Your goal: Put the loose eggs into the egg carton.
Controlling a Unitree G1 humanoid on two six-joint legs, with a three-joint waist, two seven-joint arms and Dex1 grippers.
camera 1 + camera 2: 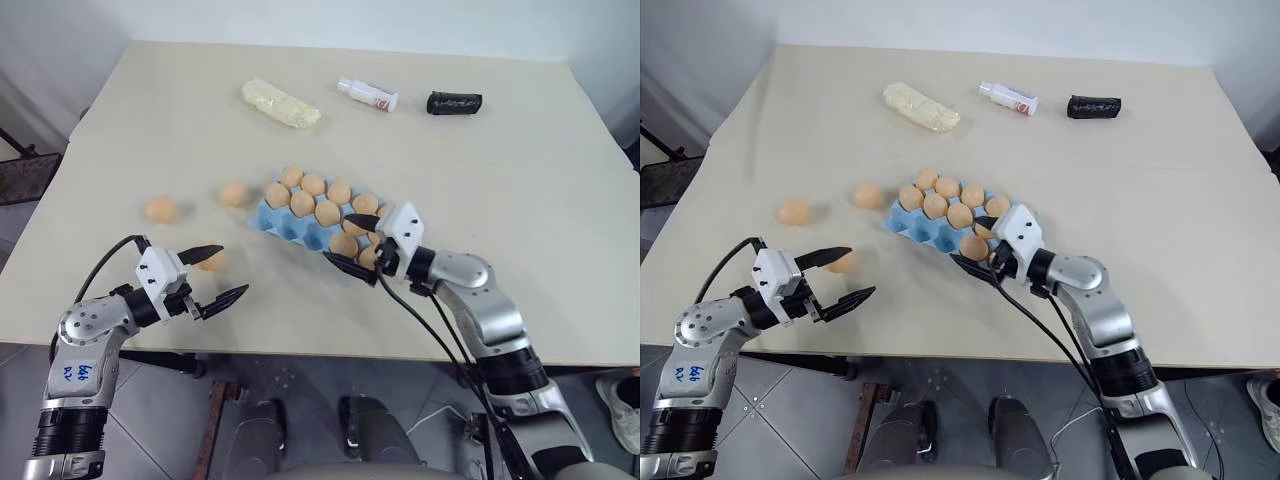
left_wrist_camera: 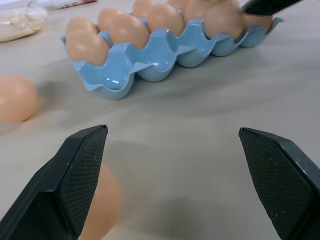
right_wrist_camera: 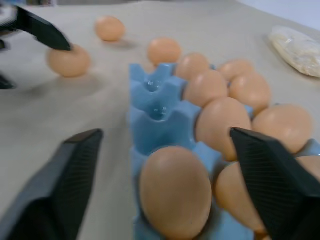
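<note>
The light blue egg carton (image 1: 283, 226) lies mid-table and holds several eggs; its front-row cups toward my left stand empty. My right gripper (image 1: 341, 239) is open at the carton's near right end, its fingers on either side of an egg (image 3: 175, 197) that rests in a front cup. Three loose eggs lie left of the carton: one far left (image 1: 160, 209), one close to the carton (image 1: 233, 193), and one (image 1: 211, 261) right against the upper finger of my left gripper (image 1: 232, 270). That gripper is open and holds nothing.
At the table's far side lie a pale yellow lumpy bundle (image 1: 281, 104), a small white bottle (image 1: 368, 94) and a black object (image 1: 454, 102). The table's front edge (image 1: 330, 353) runs just below both grippers.
</note>
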